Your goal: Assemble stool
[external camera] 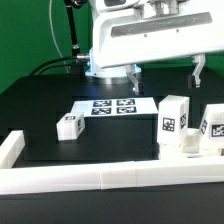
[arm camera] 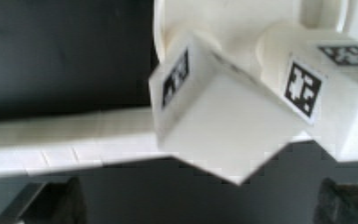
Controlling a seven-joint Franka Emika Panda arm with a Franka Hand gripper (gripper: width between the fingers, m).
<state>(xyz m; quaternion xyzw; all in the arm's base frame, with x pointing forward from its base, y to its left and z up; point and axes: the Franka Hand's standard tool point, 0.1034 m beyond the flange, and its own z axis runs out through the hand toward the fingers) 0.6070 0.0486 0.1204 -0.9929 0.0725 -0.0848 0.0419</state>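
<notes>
My gripper hangs open and empty above the right part of the table, its dark fingers wide apart. Below it two white stool legs with square tags stand upright, one beside the other, on a low white part that looks like the round seat. I cannot tell whether they sit in its sockets. A third leg lies alone at the exterior view's left. In the wrist view the nearer leg fills the middle and the second is beside it. The gripper has nothing between its fingertips.
The marker board lies flat behind the legs near the robot base. The long white border rail runs along the front edge and up the exterior view's left side; it crosses the wrist view. Cables hang behind.
</notes>
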